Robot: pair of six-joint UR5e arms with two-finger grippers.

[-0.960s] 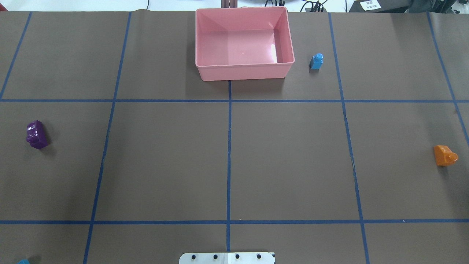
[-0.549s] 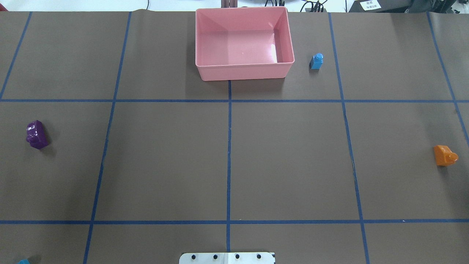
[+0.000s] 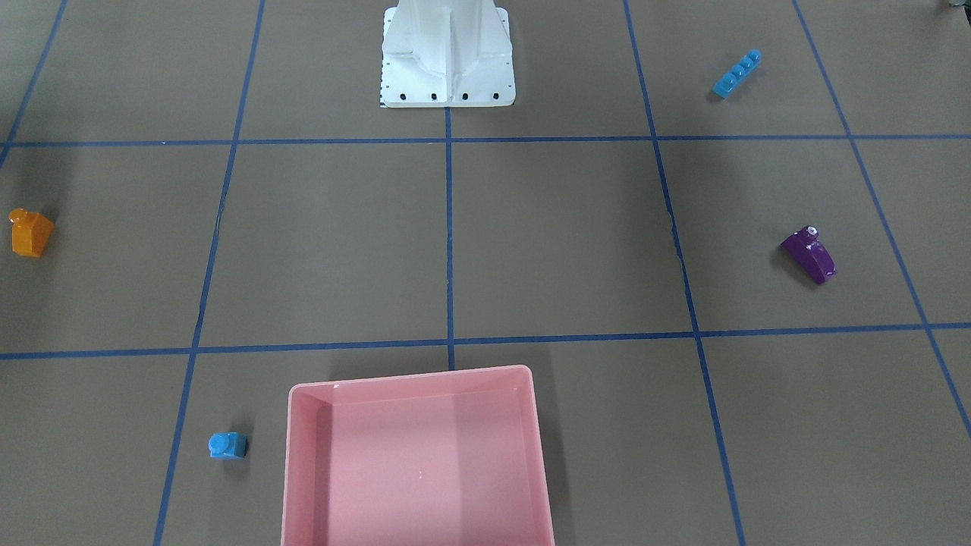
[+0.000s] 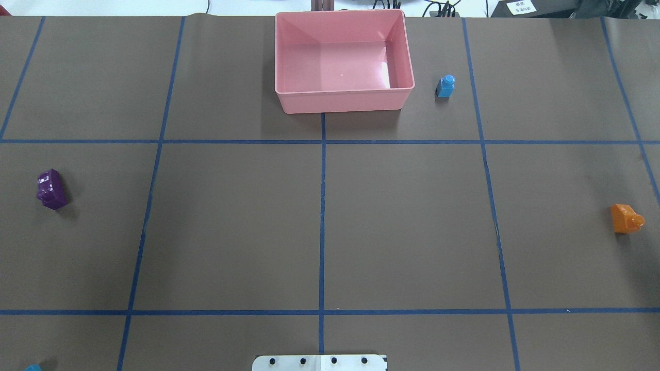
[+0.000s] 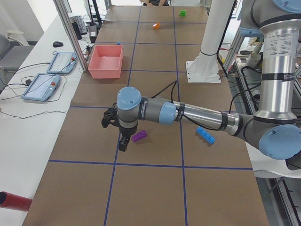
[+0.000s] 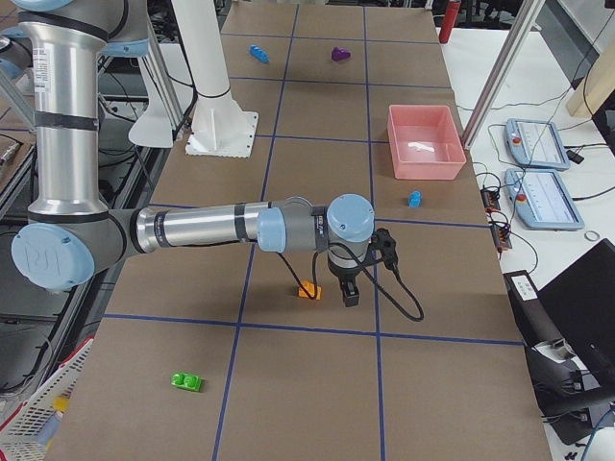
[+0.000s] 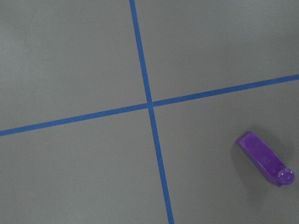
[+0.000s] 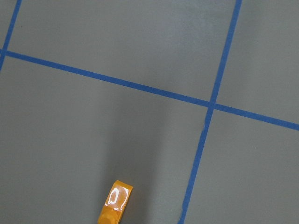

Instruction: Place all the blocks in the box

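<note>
The pink box (image 4: 343,102) stands empty at the table's far middle, at the near middle in the front view (image 3: 413,379). The small blue brick (image 4: 445,86) stands just right of it. The purple brick (image 4: 51,189) lies far left, the orange brick (image 4: 626,218) far right. The long blue brick (image 3: 736,73) lies near the base on my left side. The green brick (image 6: 186,382) lies beyond the orange one. My left gripper (image 5: 122,146) hangs just beside the purple brick (image 5: 139,136). My right gripper (image 6: 348,293) hangs beside the orange brick (image 6: 308,289). I cannot tell whether either is open or shut.
The white robot base (image 4: 319,363) stands at the near middle edge. Blue tape lines divide the brown table cover. Control tablets (image 6: 538,144) lie on the bench past the table's far edge. A red cylinder (image 5: 14,200) lies off the left end.
</note>
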